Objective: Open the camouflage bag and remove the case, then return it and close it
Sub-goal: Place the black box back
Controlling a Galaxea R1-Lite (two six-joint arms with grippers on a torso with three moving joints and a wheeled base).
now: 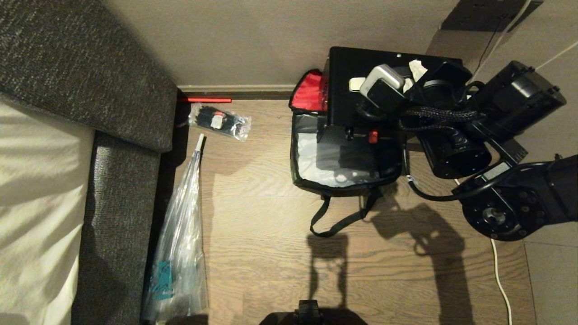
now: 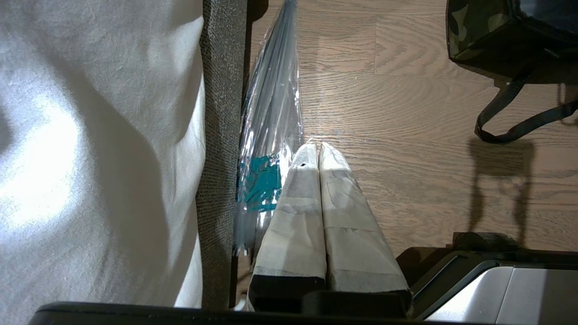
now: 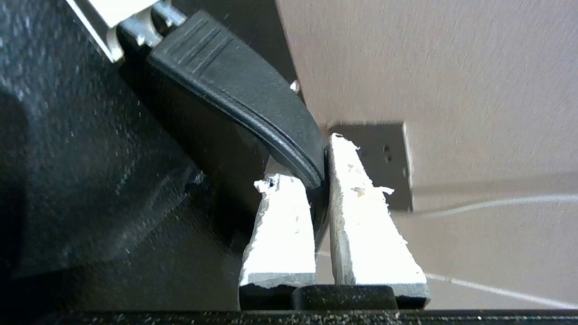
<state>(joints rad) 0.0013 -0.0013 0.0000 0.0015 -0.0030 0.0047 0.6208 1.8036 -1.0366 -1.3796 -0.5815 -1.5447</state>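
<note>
Right gripper (image 3: 318,174), pinched shut on the handle (image 3: 235,97) of the case (image 1: 356,90), holds it above the open camouflage bag (image 1: 343,162) on the floor. We judge the narrow fingertip hold risky: the case may swing, slip free, or catch the bag's rim.

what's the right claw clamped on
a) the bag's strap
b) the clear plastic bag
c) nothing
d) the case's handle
d: the right claw is shut on the curved black handle of the case, which it holds over the open bag; the bag's strap lies loose on the floor.
</note>
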